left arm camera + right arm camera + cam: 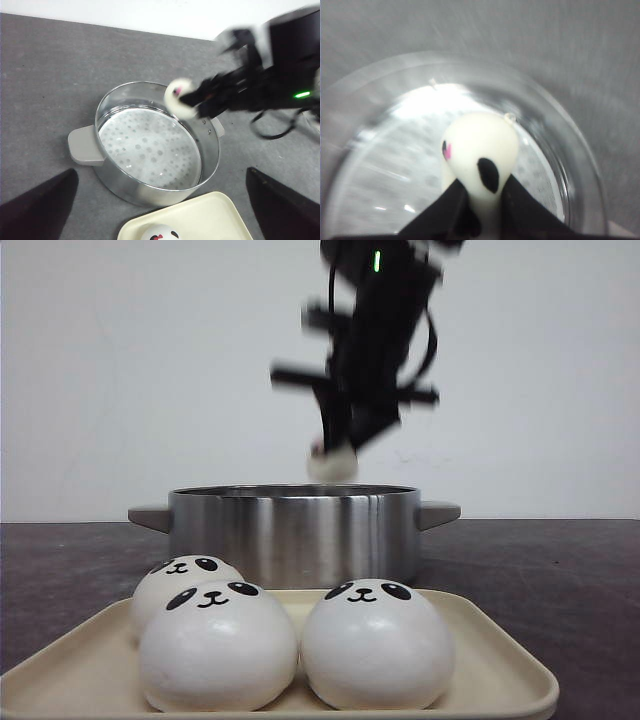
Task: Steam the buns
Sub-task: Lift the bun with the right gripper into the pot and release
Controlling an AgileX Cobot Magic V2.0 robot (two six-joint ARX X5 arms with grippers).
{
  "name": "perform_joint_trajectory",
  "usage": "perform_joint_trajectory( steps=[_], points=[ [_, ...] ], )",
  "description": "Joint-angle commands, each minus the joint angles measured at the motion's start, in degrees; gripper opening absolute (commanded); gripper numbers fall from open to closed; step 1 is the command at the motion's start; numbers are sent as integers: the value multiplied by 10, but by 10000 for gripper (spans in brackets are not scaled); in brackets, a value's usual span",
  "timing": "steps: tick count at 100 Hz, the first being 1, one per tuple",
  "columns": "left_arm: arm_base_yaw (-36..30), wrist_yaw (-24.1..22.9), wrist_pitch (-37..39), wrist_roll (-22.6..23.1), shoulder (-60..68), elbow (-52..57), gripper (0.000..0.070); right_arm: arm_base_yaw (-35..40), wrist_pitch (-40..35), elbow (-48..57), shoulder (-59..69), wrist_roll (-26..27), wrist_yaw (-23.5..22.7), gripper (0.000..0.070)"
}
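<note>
Clamped between the fingers of the right end effector (477, 210), one bun (480, 150) is held above the steamer pot (150, 145) for lowering inside, while three buns (300, 645) are left on the tray (500, 660).

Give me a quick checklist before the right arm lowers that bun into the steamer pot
1. Grip: right tool shut on the held bun, squeezed between its fingers: ok.
2. Position: held bun is above the steamer pot opening in both wrist views: ok.
3. Pot interior: perforated floor shows no buns where visible: ok.
4. Steadiness: right arm is motion-blurred in the front view: not ok.
5. Left tool: open, raised away from the pot, apart from the right arm: ok.
6. Remaining work: three buns sit on the tray: ok.
</note>
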Motion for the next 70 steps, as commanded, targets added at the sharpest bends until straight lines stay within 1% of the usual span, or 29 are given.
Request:
perform_joint_trajectory(
  steps=[1, 7, 11, 15, 22, 25, 36, 42, 52, 60, 70],
  points=[
    [-3, -2, -3, 4, 3, 9, 700, 3, 5, 9, 22, -8, -2, 7],
    [-3, -2, -11, 4, 3, 9, 700, 1, 7, 9, 34, -5, -2, 10],
    [-3, -2, -16, 4, 3, 9, 700, 0, 9, 9, 37, -5, -2, 37],
    [-3, -2, -18, 4, 3, 9, 700, -3, 10, 9, 37, -5, 0, 118],
    [-3, -2, -18, 4, 3, 9, 700, -3, 18, 9, 37, -6, 4, 306],
    [-3, -2, -17, 4, 4, 9, 700, -3, 21, 9, 37, -6, 5, 348],
    [-3, -2, -15, 4, 9, 9, 700, -5, 13, 9, 37, -4, 22, 354],
    [-3, -2, -16, 4, 16, 9, 700, -8, 2, 9, 37, -4, 21, 358],
    [-4, 2, -20, 3, 27, 9, 700, -10, -9, 9, 37, -4, 19, 383],
    [-11, 3, -29, 4, 40, 9, 700, -10, -12, 10, 32, -4, 19, 422],
    [-26, 5, -41, 3, 58, 9, 700, -13, -31, 16, 11, -4, 19, 421]
  ],
)
